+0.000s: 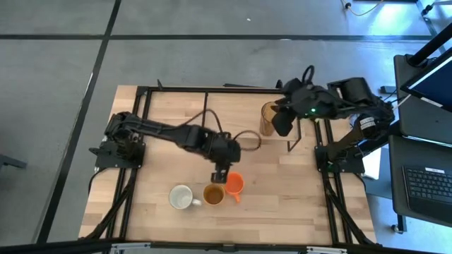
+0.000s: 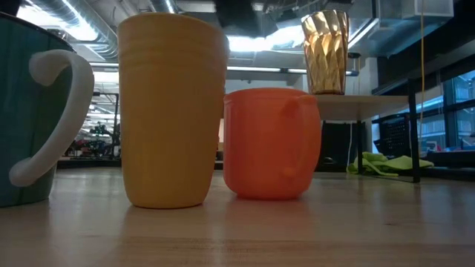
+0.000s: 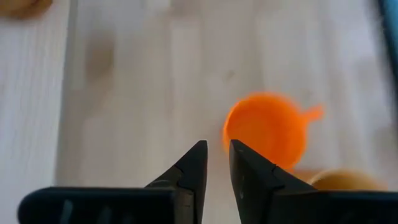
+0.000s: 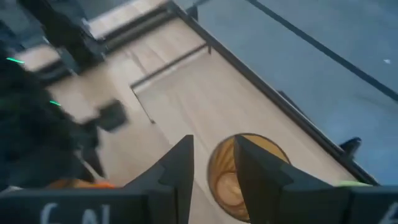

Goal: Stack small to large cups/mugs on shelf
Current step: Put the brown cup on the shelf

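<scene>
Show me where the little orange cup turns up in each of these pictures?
High view: the orange cup sits near the table's front edge, just below the left gripper.
Low view: right of centre, close up.
Left wrist view: right of centre, beyond the fingertips.
Right wrist view: only an orange sliver at the bottom left edge, too little to be sure.
Shared landmark: the tan-yellow mug beside it.

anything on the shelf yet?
Only the amber tumbler, standing upright at one end of the shelf. The orange cup, tan-yellow mug and white mug stand on the table. The shelf's other end is hidden.
</scene>
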Robot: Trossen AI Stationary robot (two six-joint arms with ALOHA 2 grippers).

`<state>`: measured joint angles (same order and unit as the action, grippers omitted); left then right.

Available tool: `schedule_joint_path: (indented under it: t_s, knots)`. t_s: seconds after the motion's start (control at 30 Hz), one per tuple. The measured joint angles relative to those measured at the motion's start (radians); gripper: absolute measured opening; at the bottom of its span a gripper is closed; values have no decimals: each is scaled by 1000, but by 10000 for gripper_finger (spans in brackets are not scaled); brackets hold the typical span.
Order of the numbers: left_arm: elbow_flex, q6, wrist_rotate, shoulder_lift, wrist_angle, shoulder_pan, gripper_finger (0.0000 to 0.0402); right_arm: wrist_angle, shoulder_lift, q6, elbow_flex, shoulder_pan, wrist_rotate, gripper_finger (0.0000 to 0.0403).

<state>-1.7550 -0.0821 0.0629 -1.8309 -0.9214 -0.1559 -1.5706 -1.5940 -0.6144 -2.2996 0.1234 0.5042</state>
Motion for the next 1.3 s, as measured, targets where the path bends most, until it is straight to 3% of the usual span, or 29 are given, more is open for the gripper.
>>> schedule_joint_path:
  t_s: [0.07, 0.13, 0.33, 0.63, 0.8, 1.07, 1.3]
  knots:
    - [0, 15, -70, 0, 81, 33, 56, -1, 0, -19, -28, 30, 15, 115]
    - [0, 14, -77, 0, 158, 66, 50, -1, 1, -52, -51, 71, 55, 115]
    - [0, -76, 92, 0, 262, 158, 32, -2, 40, -207, -46, 204, 220, 115]
    - [0, -200, 63, -6, 297, 238, 22, -1, 72, -411, -45, 403, 438, 92]
    - [53, -279, -5, -16, 332, 269, 27, 1, 70, -540, 10, 482, 446, 79]
    - [193, -301, -91, -18, 570, 271, 27, -2, 71, -820, 234, 551, 365, 56]
    - [244, -302, -89, -18, 656, 289, 28, 3, 72, -1213, 447, 655, 327, 33]
